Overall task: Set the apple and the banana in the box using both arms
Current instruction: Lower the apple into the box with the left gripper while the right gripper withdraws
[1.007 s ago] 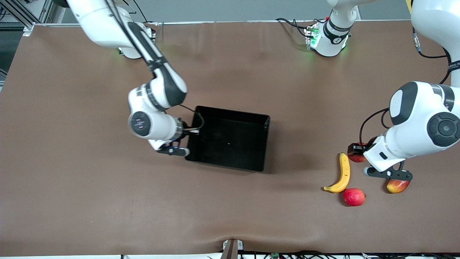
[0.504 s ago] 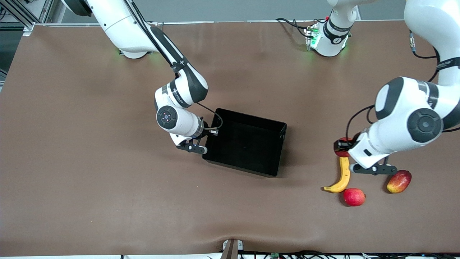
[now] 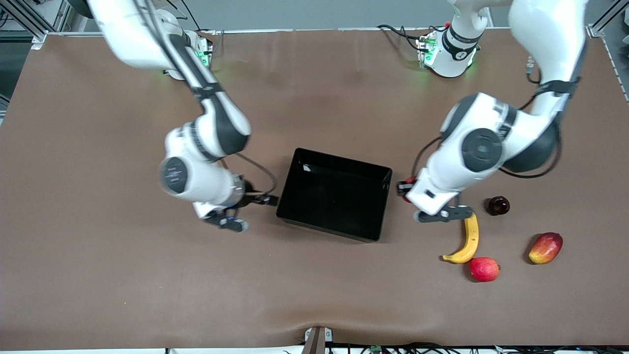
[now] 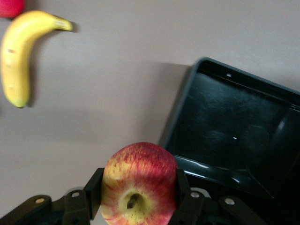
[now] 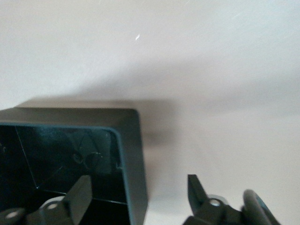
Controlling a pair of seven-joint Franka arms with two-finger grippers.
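The apple, red with yellow streaks, is gripped between my left gripper's fingers, stem hollow toward the camera. In the front view my left gripper hangs over the table just beside the black box, at its wall toward the left arm's end. The box also shows in the left wrist view. The banana lies on the table toward the left arm's end. My right gripper is open, one finger to each side of the box's end wall, above it. In the front view it sits by the box's other end.
A pinkish-red round fruit lies by the banana's nearer tip. A red-and-yellow mango and a small dark fruit lie farther toward the left arm's end. The box holds nothing.
The box slid toward the left arm's end, then the right gripper drew back from its wall. The left gripper carried the apple from beside the banana toward the box.
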